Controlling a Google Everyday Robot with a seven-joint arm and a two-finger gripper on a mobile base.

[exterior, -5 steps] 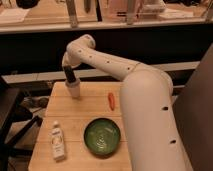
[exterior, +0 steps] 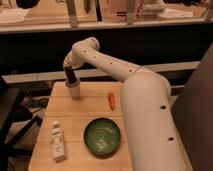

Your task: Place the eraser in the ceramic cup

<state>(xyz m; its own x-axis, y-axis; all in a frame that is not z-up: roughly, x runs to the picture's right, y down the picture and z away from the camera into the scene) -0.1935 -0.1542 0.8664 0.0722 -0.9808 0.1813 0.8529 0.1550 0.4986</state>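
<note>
The small white ceramic cup (exterior: 74, 90) stands upright near the back left of the wooden table (exterior: 75, 112). My gripper (exterior: 71, 77) slants down over it, its dark lower end right at the cup's rim. The white arm reaches in from the right, arching over the table. The eraser is hidden; I cannot tell whether it is in the gripper or in the cup.
A round green bowl (exterior: 102, 136) sits at the table's front middle. A white bottle with a label (exterior: 57, 141) lies at the front left. A small orange object (exterior: 111, 100) lies right of the cup. A dark counter runs behind the table.
</note>
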